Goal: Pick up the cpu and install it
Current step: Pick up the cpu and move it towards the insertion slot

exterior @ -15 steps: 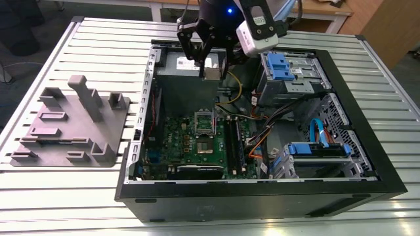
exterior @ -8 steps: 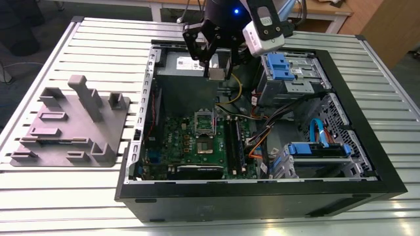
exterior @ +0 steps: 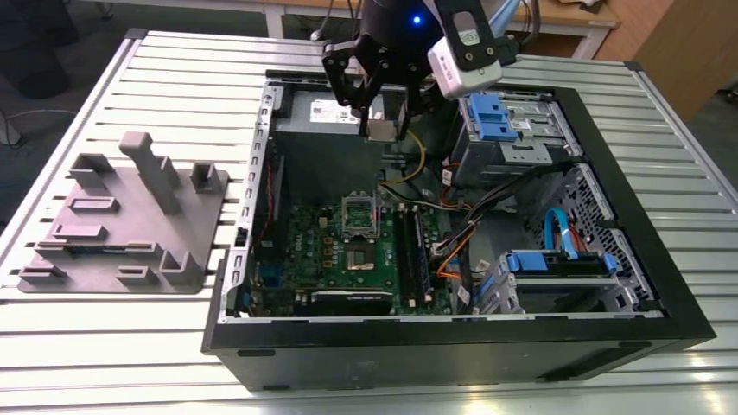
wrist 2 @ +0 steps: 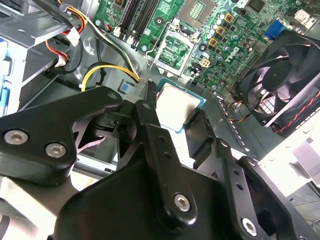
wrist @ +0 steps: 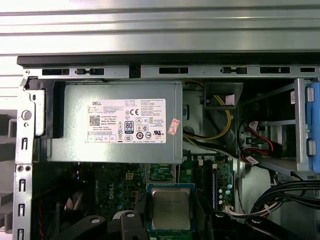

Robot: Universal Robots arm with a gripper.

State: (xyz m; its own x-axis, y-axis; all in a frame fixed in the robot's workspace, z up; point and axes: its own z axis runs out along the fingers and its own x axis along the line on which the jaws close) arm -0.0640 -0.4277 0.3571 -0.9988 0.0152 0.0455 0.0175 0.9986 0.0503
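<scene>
Right: pick is done, install isn't. The PC case lies open, with the motherboard inside. The gripper hangs well apart from the socket, off toward the power supply. Its jaws are closed narrowly on the cpu, which is flat with the metal top facing the wrist. The socket looks bare and its frame stands upright. I can't make out the socket pins or the chip's notch orientation, and the fingers cover the chip's gripped edges.
</scene>
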